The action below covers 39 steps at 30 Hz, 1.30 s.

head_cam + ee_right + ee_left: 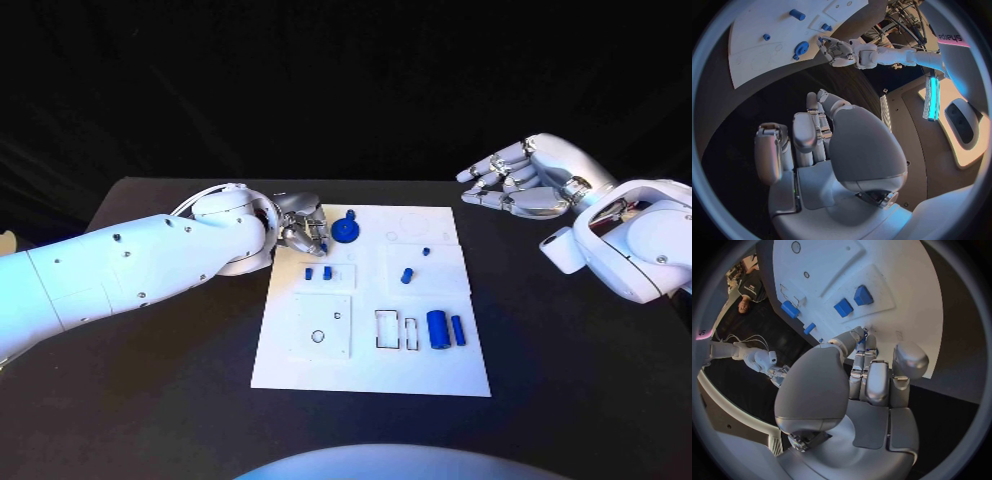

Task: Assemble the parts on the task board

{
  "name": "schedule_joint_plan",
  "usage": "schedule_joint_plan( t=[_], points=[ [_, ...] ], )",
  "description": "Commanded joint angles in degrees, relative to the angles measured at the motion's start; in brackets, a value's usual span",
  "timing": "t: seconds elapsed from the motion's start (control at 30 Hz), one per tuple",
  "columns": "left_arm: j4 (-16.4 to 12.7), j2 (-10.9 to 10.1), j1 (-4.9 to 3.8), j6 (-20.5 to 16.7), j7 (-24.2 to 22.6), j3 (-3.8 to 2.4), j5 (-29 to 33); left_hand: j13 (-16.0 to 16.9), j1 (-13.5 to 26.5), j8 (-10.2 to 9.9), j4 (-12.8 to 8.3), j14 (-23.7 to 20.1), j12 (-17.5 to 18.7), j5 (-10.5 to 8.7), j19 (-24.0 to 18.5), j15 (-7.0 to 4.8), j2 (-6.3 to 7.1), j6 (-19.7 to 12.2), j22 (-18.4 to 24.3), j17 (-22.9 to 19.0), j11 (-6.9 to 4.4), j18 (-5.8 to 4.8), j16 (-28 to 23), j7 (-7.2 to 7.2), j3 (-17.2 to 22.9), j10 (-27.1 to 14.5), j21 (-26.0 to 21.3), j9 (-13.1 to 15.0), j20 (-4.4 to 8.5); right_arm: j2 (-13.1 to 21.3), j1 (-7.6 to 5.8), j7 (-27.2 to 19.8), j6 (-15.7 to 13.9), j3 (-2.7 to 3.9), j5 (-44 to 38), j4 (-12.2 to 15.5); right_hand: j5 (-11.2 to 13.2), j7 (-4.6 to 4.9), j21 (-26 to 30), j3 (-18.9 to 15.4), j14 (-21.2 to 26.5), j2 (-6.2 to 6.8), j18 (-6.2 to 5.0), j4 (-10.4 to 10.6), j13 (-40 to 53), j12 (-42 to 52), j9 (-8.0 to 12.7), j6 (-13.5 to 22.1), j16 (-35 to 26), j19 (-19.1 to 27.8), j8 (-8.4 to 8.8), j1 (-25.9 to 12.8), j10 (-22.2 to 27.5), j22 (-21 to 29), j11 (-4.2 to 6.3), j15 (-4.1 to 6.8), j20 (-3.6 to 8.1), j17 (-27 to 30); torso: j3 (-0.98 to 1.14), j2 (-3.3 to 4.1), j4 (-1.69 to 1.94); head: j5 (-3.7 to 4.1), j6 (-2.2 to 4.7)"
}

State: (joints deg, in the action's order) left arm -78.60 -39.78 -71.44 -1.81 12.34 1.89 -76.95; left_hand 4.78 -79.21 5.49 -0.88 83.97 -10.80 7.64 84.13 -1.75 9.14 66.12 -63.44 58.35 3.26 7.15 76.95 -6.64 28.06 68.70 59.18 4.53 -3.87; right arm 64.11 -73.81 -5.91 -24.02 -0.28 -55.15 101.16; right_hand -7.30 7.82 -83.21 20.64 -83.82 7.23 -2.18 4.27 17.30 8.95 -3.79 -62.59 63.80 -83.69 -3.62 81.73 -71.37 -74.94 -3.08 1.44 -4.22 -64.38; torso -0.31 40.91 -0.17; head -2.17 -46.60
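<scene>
In your head view, left hand (300, 228) at the far left corner of the task board (369, 370), fingers at a small blue piece beside a round blue part (346, 230), grasp not clear, right hand (519, 178) raised beside the board, fingers curled, holding nothing, in your left wrist view, two blue parts (852, 301) on the board beyond the fingertips (859, 335), in your right wrist view, the round part beside the left hand.

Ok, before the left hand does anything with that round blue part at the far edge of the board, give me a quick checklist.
1. Left hand at the round blue part: ok, fingers right beside it.
2. Firm hold on that part: no, the fingertips are at a small blue piece beside it.
3. Right hand clear of the board: ok, it is raised off to the side, holding nothing.
4. Two small blue blocks undisturbed: ok, side by side near the left hand.
5. Two blue cylinders clear of the left hand: ok, on the board's near right part.
</scene>
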Motion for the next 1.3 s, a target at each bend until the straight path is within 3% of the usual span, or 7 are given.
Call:
schedule_joint_plan(
  t=[0.03, 1.0, 1.3],
  points=[
    [0.01, 0.17, 0.05, 1.9, 0.25, 0.01, -0.38, 0.0, 0.47, -0.2, 0.02, 0.74, 0.3, -0.22, 0.89, -0.03, -0.01, 0.07, -0.03, -0.08, -0.06, -1.03, 0.16, -0.48, 0.47, 0.49, 0.08, -0.07, 0.26, -0.07, 0.04, -0.17, 0.71, 0.01, -0.22, 0.08, 0.16, 0.29, -0.22, 0.02, -1.91, 0.09, 0.38, 0.31, -0.05, -0.2, -0.07, 0.08, 0.09, -3.18, -0.14, -0.68, -0.42, -9.1, -0.15, 0.03, -0.12, 0.03, -0.01, -0.04, -0.01, 0.05, -0.06],
    [1.14, 0.94, 0.22, 2.45, 0.22, 0.08, -0.78, 0.03, 0.36, -0.22, -0.07, 0.73, 0.42, -0.24, 0.87, -0.05, -0.08, 0.16, -0.03, -0.08, -0.1, -1.02, 0.16, -0.44, 0.62, 0.66, 0.06, -0.07, 0.25, -0.2, 0.05, -0.12, 1.32, 0.01, 0.06, 0.19, 0.16, 0.29, -0.22, 0.02, -1.91, 0.09, 0.38, 0.31, -0.05, -0.2, -0.07, 0.08, 0.09, -3.18, -0.14, -0.68, -0.42, -9.1, -0.15, 0.03, -0.12, 0.03, -0.06, -0.03, 0.01, -0.13, -0.39],
    [1.19, 1.3, 0.46, 2.81, -0.17, 0.12, -0.78, 0.06, 0.39, -0.21, -0.08, 0.72, 0.46, -0.26, 0.86, -0.06, -0.11, 0.26, -0.02, -0.1, -0.11, -1.01, 0.16, -0.44, 0.66, 0.8, 0.03, -0.06, 0.25, -0.23, 0.06, 0.01, 1.61, 0.01, 0.09, 0.17, 0.35, 0.29, -0.18, -0.03, -1.91, 0.06, 0.37, 0.36, -0.22, -0.37, -0.06, 0.1, 0.14, -3.15, -0.13, -0.72, -0.52, -9.07, -0.15, 0.03, -0.12, -0.01, 0.03, -0.08, 0.0, -0.03, -0.46]
  ],
)
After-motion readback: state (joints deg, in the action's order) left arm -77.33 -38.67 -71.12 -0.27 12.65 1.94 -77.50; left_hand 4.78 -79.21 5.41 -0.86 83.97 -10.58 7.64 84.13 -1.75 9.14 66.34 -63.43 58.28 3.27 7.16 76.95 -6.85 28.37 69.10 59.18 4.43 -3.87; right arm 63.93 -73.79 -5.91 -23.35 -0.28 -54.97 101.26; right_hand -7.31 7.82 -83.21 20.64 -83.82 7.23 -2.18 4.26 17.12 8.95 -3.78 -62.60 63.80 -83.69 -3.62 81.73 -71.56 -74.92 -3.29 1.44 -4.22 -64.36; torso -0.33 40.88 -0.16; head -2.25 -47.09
